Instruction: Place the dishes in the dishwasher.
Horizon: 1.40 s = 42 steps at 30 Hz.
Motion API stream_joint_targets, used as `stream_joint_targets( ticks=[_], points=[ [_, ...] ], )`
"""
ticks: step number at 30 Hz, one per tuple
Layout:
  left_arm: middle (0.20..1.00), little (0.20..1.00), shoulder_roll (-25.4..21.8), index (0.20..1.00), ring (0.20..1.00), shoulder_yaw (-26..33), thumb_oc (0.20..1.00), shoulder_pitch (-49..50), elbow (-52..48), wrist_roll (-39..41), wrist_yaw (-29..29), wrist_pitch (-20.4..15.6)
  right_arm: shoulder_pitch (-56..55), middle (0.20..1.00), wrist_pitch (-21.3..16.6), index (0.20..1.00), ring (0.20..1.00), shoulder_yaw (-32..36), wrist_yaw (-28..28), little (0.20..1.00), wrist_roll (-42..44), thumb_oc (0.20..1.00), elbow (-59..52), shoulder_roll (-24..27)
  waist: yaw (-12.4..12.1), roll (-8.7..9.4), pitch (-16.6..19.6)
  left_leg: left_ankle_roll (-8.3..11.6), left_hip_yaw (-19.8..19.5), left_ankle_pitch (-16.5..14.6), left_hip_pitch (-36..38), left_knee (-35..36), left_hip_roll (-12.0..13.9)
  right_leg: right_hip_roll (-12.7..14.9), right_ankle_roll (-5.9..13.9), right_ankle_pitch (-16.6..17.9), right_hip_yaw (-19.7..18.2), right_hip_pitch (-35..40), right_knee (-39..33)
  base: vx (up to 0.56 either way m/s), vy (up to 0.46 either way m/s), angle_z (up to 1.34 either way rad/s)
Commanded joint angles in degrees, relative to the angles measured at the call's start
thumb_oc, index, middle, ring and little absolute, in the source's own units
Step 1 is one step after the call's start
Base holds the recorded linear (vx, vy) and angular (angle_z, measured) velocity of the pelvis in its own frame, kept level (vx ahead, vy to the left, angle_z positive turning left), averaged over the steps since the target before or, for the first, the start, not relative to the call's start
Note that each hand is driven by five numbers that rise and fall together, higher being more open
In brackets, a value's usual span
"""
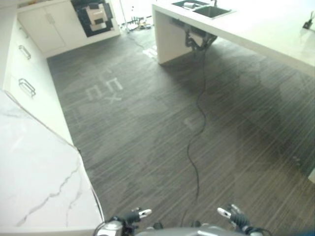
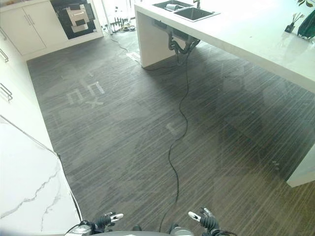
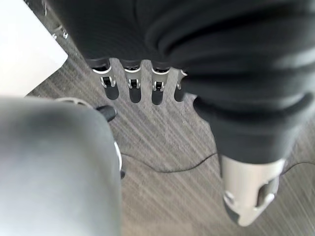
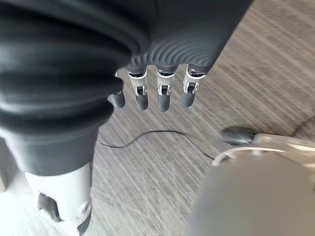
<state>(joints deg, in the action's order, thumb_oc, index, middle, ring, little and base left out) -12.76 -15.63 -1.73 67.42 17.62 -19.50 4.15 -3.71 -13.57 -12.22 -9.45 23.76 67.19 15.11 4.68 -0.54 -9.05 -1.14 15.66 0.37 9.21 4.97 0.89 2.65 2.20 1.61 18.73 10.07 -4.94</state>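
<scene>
- The left robot hand (image 3: 142,81) hangs low over the dark striped wooden floor (image 1: 162,128), fingers straight and relaxed, holding nothing.
- The right robot hand (image 4: 157,88) hangs likewise, released and empty.
- No dishes or dishwasher can be made out; I cannot tell which way they lie from either hand, or which arm is nearer.
- A white marble-veined worktop (image 1: 34,182) stands just beside the left hand.
- A long white island worktop (image 2: 256,39) carries a dark sink basin (image 2: 189,12), well apart; its contents are unclear.
</scene>
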Motion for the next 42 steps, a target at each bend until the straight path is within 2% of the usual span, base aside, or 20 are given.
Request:
stream_joint_targets(
  ticks=[1,3,6,9,13,16,17,22,29,31,32,33,34,35,36,37,38,40,41,42],
  points=[
    [1.000,1.000,1.80,1.000,1.000,-1.97,1.000,-0.81,2.12,0.92,-5.87,2.23,4.16,1.000,1.72,1.000,1.000,0.95,-1.66,1.000,1.06,1.000,1.70,0.14,0.21,-1.33,0.37,3.64,-3.04,-4.37,0.34,-0.95,4.29,3.71,4.89,-7.86,-3.07,-1.86,5.28,0.00,0.001,-0.14],
    [1.000,1.000,1.85,1.000,1.000,-2.26,1.000,-0.76,2.04,3.14,-5.78,2.27,4.57,1.000,3.54,1.000,1.000,1.17,-2.44,1.000,1.04,1.000,2.07,0.20,0.27,-1.46,0.47,3.76,-3.05,-4.16,0.31,-0.85,4.41,3.74,4.84,-7.82,-3.04,-1.91,5.16,0.00,0.008,-0.10],
    [1.000,1.000,2.08,1.000,1.000,-1.79,1.000,-0.49,2.43,3.55,-0.46,4.82,4.74,1.000,5.96,1.000,1.000,1.20,-3.11,1.000,1.38,1.000,2.81,-0.23,0.16,-1.64,0.23,3.82,-3.08,-3.89,0.14,-0.96,4.52,3.79,4.66,-7.74,-2.92,-1.92,5.02,0.00,0.000,0.00],
    [1.000,1.000,2.31,1.000,1.000,-0.72,1.000,-0.68,3.38,2.67,3.58,6.19,4.62,1.000,6.02,1.000,1.000,1.32,-2.98,1.000,1.23,1.000,3.44,-0.32,0.16,-1.55,-0.01,3.85,-3.00,-3.79,-0.15,-1.37,4.71,3.74,4.42,-7.77,-3.14,-2.09,5.11,0.00,0.000,0.00],
    [1.000,1.000,2.20,1.000,1.000,-0.65,1.000,-0.83,3.59,1.29,8.07,3.65,4.55,1.000,6.33,1.000,1.000,1.20,-4.97,1.000,2.81,1.000,2.66,0.30,0.31,-1.31,-0.27,3.97,-2.78,-3.72,-0.30,-1.65,5.04,3.55,4.36,-7.80,-3.24,-2.12,5.10,-0.02,-0.026,0.00],
    [1.000,1.000,1.99,1.000,1.000,0.35,1.000,-0.82,3.34,4.76,11.19,1.55,4.60,1.000,6.60,1.000,1.000,1.62,-6.07,1.000,3.40,1.000,2.82,0.48,0.31,-1.31,-0.15,3.95,-2.70,-3.85,-0.21,-1.74,5.18,3.36,4.16,-8.13,-3.35,-1.98,5.12,0.00,0.000,0.00],
    [1.000,1.000,1.99,1.000,1.000,0.35,1.000,-0.82,3.34,4.76,11.19,1.55,4.60,1.000,6.60,1.000,1.000,1.62,-6.07,1.000,3.40,1.000,2.82,0.48,0.31,-1.31,-0.15,3.95,-2.70,-3.85,-0.21,-1.74,5.18,3.36,4.16,-8.13,-3.35,-1.98,5.12,-0.02,-0.045,0.00],
    [1.000,1.000,1.84,1.000,1.000,1.56,1.000,-0.34,2.34,5.44,10.05,-7.60,4.28,1.000,5.51,1.000,1.000,2.74,-5.70,1.000,7.04,1.000,3.22,0.31,0.05,-1.28,-0.35,4.00,-2.62,-4.04,-0.52,-2.77,5.56,3.05,3.76,-8.62,-3.06,-2.07,5.93,-0.02,-0.074,0.01],
    [1.000,1.000,2.33,1.000,1.000,-0.02,1.000,-1.03,-0.81,6.44,10.47,-11.23,3.70,1.000,3.42,1.000,1.000,2.84,-8.63,1.000,6.43,1.000,1.73,1.32,0.80,-1.61,-1.28,4.24,-3.71,-4.25,-1.39,-5.13,6.68,0.89,2.26,-10.13,-4.93,-2.59,7.43,-0.03,-0.114,0.01],
    [1.000,1.000,2.37,1.000,1.000,-0.20,1.000,-1.27,-1.28,6.57,11.28,-11.42,3.92,1.000,3.26,1.000,1.000,2.38,-8.74,1.000,5.60,1.000,0.68,1.50,0.80,-1.29,-1.49,4.42,-4.41,-5.09,-2.60,-8.17,6.76,0.45,1.70,-10.49,-5.27,-2.69,7.82,0.00,-0.153,-0.03],
    [1.000,1.000,2.36,1.000,1.000,0.02,1.000,-1.37,-1.35,6.49,11.62,-11.74,4.16,1.000,3.35,1.000,1.000,2.11,-8.74,1.000,5.06,1.000,0.27,1.62,0.63,-0.77,-1.65,4.21,-4.77,-6.42,-4.01,-11.83,6.23,0.64,1.36,-10.49,-5.47,-2.88,8.04,0.01,-0.193,-0.04],
    [1.000,1.000,2.35,1.000,1.000,0.59,1.000,-1.49,-1.61,6.64,12.00,-12.11,4.75,1.000,3.50,1.000,1.000,1.67,-8.32,1.000,4.05,1.000,-0.39,1.71,0.14,0.35,-2.24,3.33,-5.44,-9.15,-7.20,-18.99,5.18,1.37,0.80,-10.26,-5.98,-3.22,8.69,0.04,-0.206,0.02],
    [1.000,1.000,2.21,1.000,1.000,1.17,1.000,-1.63,-1.86,6.90,12.23,-12.12,5.15,1.000,3.54,1.000,1.000,1.65,-8.07,1.000,3.21,1.000,-0.80,1.82,-0.31,0.89,-3.20,2.91,-6.07,-9.47,-10.28,-25.12,4.90,1.44,0.36,-10.07,-6.24,-3.08,9.29,0.07,-0.262,-0.02],
    [1.000,1.000,2.09,1.000,1.000,2.01,1.000,-1.88,-2.20,6.72,12.17,-11.78,5.65,1.000,3.41,1.000,1.000,1.45,-7.34,1.000,3.26,1.000,-1.27,2.09,-1.18,1.27,-4.56,2.66,-7.60,-7.89,-16.07,-33.48,4.15,1.05,-0.56,-9.89,-6.51,-3.17,10.31,0.07,-0.199,-0.15],
    [1.000,1.000,2.03,1.000,1.000,2.23,1.000,-1.94,-2.31,6.52,12.07,-11.62,5.74,1.000,3.39,1.000,1.000,1.36,-7.19,1.000,3.50,1.000,-1.38,2.19,-1.33,1.32,-4.62,2.63,-8.00,-7.10,-17.28,-34.28,3.83,0.94,-0.76,-9.88,-6.59,-3.40,10.53,0.15,-0.147,-0.20],
    [1.000,1.000,1.93,1.000,1.000,2.74,1.000,-1.83,-2.22,5.88,11.47,-11.74,6.20,1.000,3.08,1.000,1.000,1.28,-7.49,1.000,4.05,1.000,-1.11,2.60,-2.12,0.61,-5.74,2.87,-8.31,-3.66,-21.25,-34.93,3.09,-0.24,-1.39,-10.62,-7.50,-3.00,11.53,0.22,-0.029,-0.13],
    [1.000,1.000,1.82,1.000,1.000,2.76,1.000,-1.60,-2.18,5.73,11.22,-11.93,6.33,1.000,2.86,1.000,1.000,1.32,-7.95,1.000,3.92,1.000,-1.06,2.88,-2.45,0.00,-6.16,3.41,-8.21,-1.41,-21.86,-32.59,3.17,-0.99,-1.56,-11.14,-7.81,-2.62,11.88,0.47,0.043,-0.15],
    [1.000,1.000,1.43,1.000,1.000,2.67,1.000,-0.79,-1.69,5.40,11.85,-10.13,6.30,1.000,3.39,1.000,1.000,1.35,-7.80,1.000,4.05,1.000,-1.68,3.38,-3.42,-1.72,-6.65,5.15,-6.35,6.31,-21.65,-17.91,5.74,-2.83,-1.50,-11.86,-7.09,0.12,10.78,0.65,0.156,-0.41],
    [1.000,1.000,1.41,1.000,1.000,2.67,1.000,-0.60,-1.08,5.33,11.95,-9.63,6.33,1.000,3.75,1.000,1.000,1.14,-7.61,1.000,4.73,1.000,-1.57,3.50,-3.80,-2.20,-6.85,5.87,-6.13,8.66,-21.67,-13.07,7.22,-3.01,-1.32,-12.24,-6.94,1.32,10.65,0.62,0.235,-0.56],
    [1.000,1.000,1.51,1.000,1.000,2.85,1.000,-0.37,-0.38,5.06,11.73,-9.58,6.44,1.000,3.97,1.000,1.000,0.87,-7.60,1.000,5.19,1.000,-1.27,3.61,-4.08,-2.46,-6.81,6.23,-6.14,9.20,-21.55,-9.53,8.97,-2.65,-1.04,-12.69,-6.75,2.13,10.91,0.47,0.229,-0.57]
  ],
)
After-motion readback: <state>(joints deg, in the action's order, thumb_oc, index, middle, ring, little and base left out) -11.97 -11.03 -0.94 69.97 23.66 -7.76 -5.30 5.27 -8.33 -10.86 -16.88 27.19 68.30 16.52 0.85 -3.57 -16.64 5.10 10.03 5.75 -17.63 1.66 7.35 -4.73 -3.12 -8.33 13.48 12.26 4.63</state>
